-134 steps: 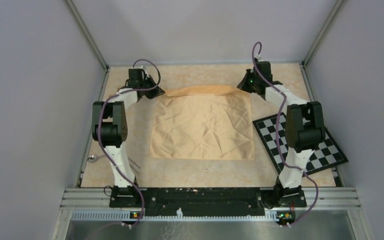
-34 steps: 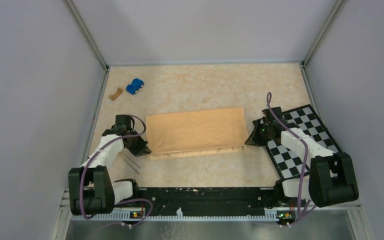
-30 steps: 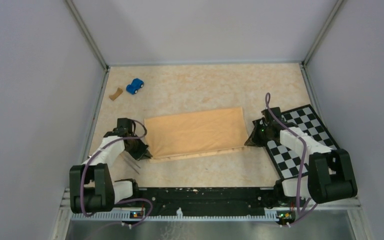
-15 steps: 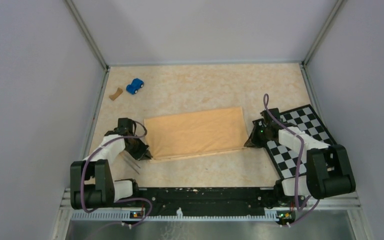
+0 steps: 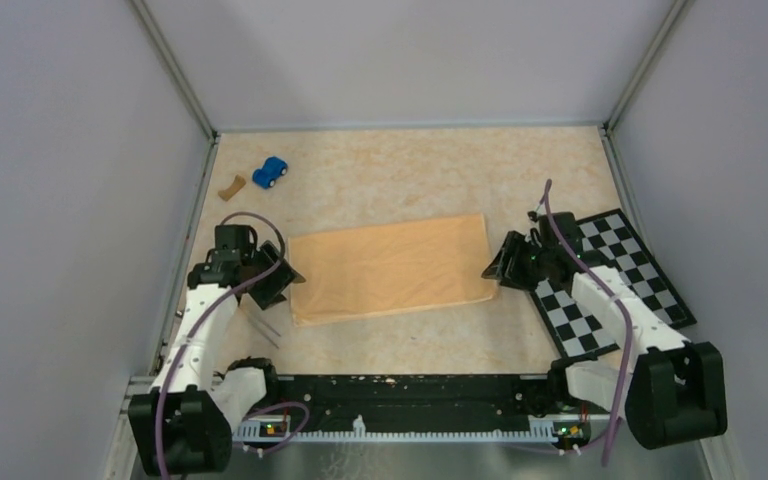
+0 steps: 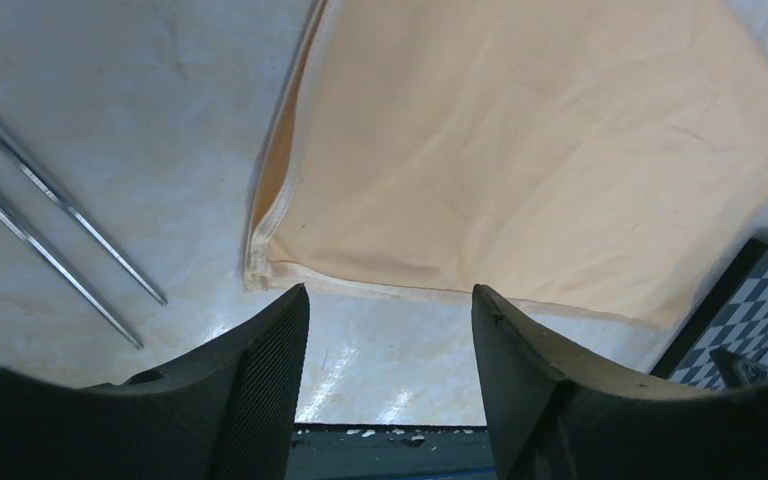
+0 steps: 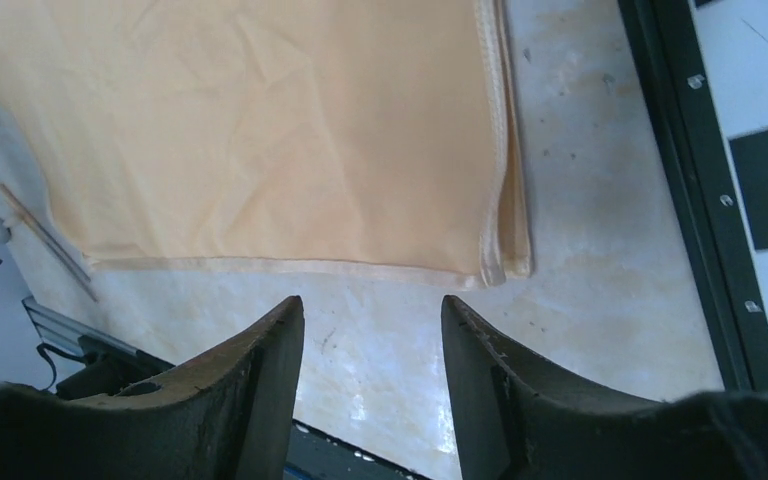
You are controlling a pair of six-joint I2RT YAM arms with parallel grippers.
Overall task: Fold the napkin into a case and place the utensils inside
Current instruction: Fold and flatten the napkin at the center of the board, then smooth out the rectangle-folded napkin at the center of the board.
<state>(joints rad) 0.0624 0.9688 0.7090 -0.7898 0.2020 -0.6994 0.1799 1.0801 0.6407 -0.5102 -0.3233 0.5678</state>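
– So where's the napkin (image 5: 390,265) sitting right now, and are the claws on it?

– Flat on the counter (image 5: 410,170), folded over into a wide oblong. You can see the layered hems at both short ends. Left claw (image 6: 388,305) is just off its near left corner, jaws spread apart, nothing between them. Right claw (image 7: 372,310) is the same deal at the near right corner: spread wide and empty.

– And the utensils (image 6: 65,203)?

– Two thin metal sticks lying side by side on the bare counter. They're left of the napkin, apart from it, close to the left claw.

– Anything else lying around?

– Checkerboard (image 5: 650,285) on the right, partly under the right arm, just beside the napkin's right end. Little blue toy car (image 5: 271,172) and a brown scrap (image 5: 230,186) sit near each other by the far left corner, well apart from the cloth.
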